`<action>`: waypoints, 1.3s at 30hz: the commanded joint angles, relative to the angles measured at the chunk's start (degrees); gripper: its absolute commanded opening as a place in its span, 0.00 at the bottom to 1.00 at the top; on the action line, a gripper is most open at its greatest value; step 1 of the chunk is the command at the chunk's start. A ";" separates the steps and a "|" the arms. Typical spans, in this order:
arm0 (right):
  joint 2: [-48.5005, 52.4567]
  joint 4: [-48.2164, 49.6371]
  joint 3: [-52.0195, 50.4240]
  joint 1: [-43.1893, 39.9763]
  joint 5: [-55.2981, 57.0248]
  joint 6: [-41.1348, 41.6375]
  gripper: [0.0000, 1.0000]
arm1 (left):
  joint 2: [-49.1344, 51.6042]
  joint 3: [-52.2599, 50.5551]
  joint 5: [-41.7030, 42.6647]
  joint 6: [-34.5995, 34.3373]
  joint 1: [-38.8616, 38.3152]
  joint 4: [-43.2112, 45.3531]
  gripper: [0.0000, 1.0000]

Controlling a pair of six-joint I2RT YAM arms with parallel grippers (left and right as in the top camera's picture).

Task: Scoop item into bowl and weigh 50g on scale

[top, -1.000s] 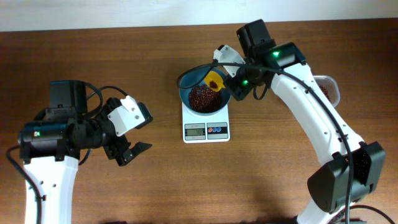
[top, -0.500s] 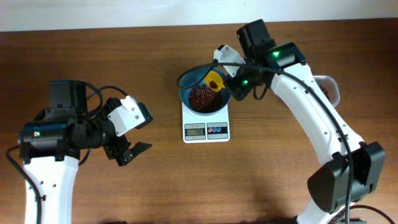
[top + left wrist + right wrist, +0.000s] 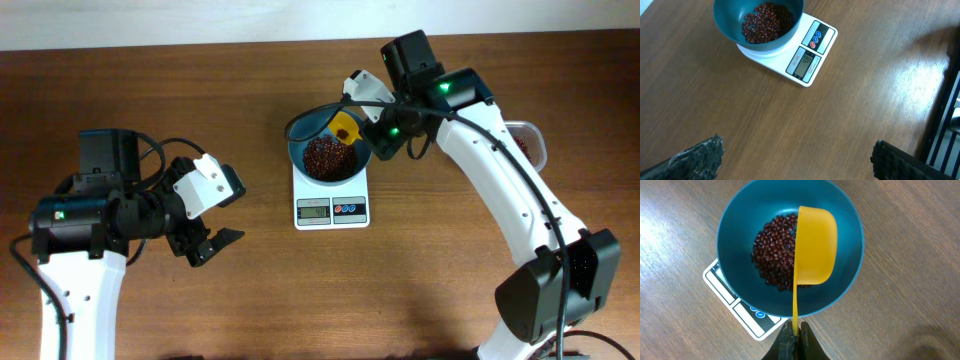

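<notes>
The teal-blue bowl [image 3: 300, 133] stands on the white scale [image 3: 332, 209] and holds a heap of dark reddish-brown beans [image 3: 326, 157]. My right gripper [image 3: 372, 117] is shut on the handle of a yellow scoop [image 3: 346, 128], held tipped on its side over the bowl's right part. In the right wrist view the scoop [image 3: 815, 245] lies over the beans [image 3: 772, 252] in the bowl [image 3: 735, 225], with my right gripper [image 3: 795, 335] at the handle's end. My left gripper [image 3: 212, 243] is open and empty, left of the scale. The left wrist view shows bowl [image 3: 727, 22], beans [image 3: 767, 22] and scale [image 3: 807, 57].
A clear plastic tub [image 3: 529, 143] with beans sits at the right, partly behind my right arm. The scale's display [image 3: 314, 209] and red and blue buttons [image 3: 348, 209] face the table's front. A dark frame [image 3: 945, 95] edges the left wrist view's right side.
The yellow scoop has tipped a little more over the bowl. The left arm has not moved.
</notes>
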 commanded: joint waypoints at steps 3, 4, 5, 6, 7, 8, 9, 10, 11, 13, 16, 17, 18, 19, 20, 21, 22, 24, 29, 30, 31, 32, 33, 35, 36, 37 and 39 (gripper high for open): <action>-2.51 0.00 1.57 -1.07 -4.02 0.98 0.04 | -0.20 0.72 1.27 -0.74 0.24 -0.09 0.99; -2.54 0.02 1.57 -1.29 -5.14 1.90 0.04 | -0.20 0.72 1.27 -0.74 0.24 -0.09 0.99; -2.54 -0.04 1.57 -1.84 -7.45 2.23 0.04 | -0.20 0.72 1.27 -0.74 0.24 -0.09 0.99; -2.56 -0.11 1.57 -2.27 -9.05 2.25 0.04 | -0.20 0.72 1.27 -0.74 0.24 -0.09 0.99; -2.58 -0.13 1.60 -2.78 -10.80 2.25 0.04 | -0.20 0.72 1.27 -0.74 0.24 -0.09 0.99; -2.58 -0.28 1.60 -3.74 -12.72 2.25 0.04 | -0.20 0.72 1.27 -0.74 0.24 -0.09 0.99; -2.58 -0.59 1.60 -4.61 -13.44 2.43 0.04 | -0.20 0.72 1.27 -0.74 0.24 -0.09 0.99; -2.58 -0.70 1.60 -5.16 -13.35 3.13 0.04 | -0.20 0.72 1.27 -0.74 0.24 -0.09 0.99; -2.58 -0.85 1.60 -5.75 -13.60 3.32 0.04 | -0.20 0.72 1.27 -0.74 0.24 -0.09 0.99; -2.60 -1.14 1.60 -6.97 -14.32 3.30 0.04 | -0.20 0.72 1.27 -0.74 0.24 -0.09 0.99; -2.58 -1.11 1.60 -7.98 -17.00 3.32 0.04 | -0.20 0.72 1.27 -0.74 0.24 -0.09 0.99; -2.58 -1.11 1.60 -8.22 -17.55 3.30 0.04 | -0.20 0.72 1.27 -0.74 0.24 -0.09 0.99; -2.58 -1.11 1.60 -8.33 -17.68 3.30 0.04 | -0.20 0.72 1.27 -0.74 0.24 -0.09 0.99; -2.58 -1.09 1.60 -8.35 -17.64 3.30 0.04 | -0.20 0.72 1.27 -0.74 0.24 -0.09 0.99; -2.58 -1.09 1.60 -8.39 -17.66 3.30 0.04 | -0.20 0.72 1.27 -0.74 0.24 -0.09 0.99; -2.58 -1.09 1.60 -8.39 -17.66 3.30 0.04 | -0.20 0.72 1.27 -0.74 0.24 -0.09 0.99; -2.58 -1.09 1.60 -8.37 -17.64 3.30 0.04 | -0.20 0.72 1.27 -0.74 0.24 -0.09 0.99; -2.58 -1.05 1.60 -7.93 -17.40 3.28 0.04 | -0.20 0.72 1.27 -0.74 0.24 -0.09 0.99; -2.58 -1.09 1.60 -6.64 -12.83 3.28 0.04 | -0.20 0.72 1.27 -0.74 0.24 -0.09 0.99; -2.58 -1.09 1.60 -6.58 -12.66 3.26 0.04 | -0.20 0.72 1.27 -0.74 0.24 -0.09 0.99; -2.58 -1.09 1.60 -6.60 -12.68 3.28 0.04 | -0.20 0.72 1.27 -0.74 0.24 -0.09 0.99; -2.58 -1.09 1.60 -6.60 -12.68 3.28 0.04 | -0.20 0.72 1.27 -0.74 0.24 -0.09 0.99; -2.58 -1.09 1.60 -6.60 -12.66 3.28 0.04 | -0.20 0.72 1.27 -0.76 0.24 -0.09 0.99; -2.58 -1.09 1.60 -6.60 -12.68 3.28 0.04 | -0.20 0.72 1.27 -0.74 0.24 -0.09 0.99; -2.58 -1.09 1.60 -6.58 -12.66 3.28 0.04 | -0.20 0.72 1.27 -0.74 0.24 -0.09 0.99; -2.58 -1.09 1.60 -6.58 -12.66 3.28 0.04 | -0.20 0.72 1.27 -0.74 0.24 -0.09 0.99; -2.58 -1.05 1.60 -6.58 -12.61 3.28 0.04 | -0.20 0.72 1.27 -0.74 0.24 -0.09 0.99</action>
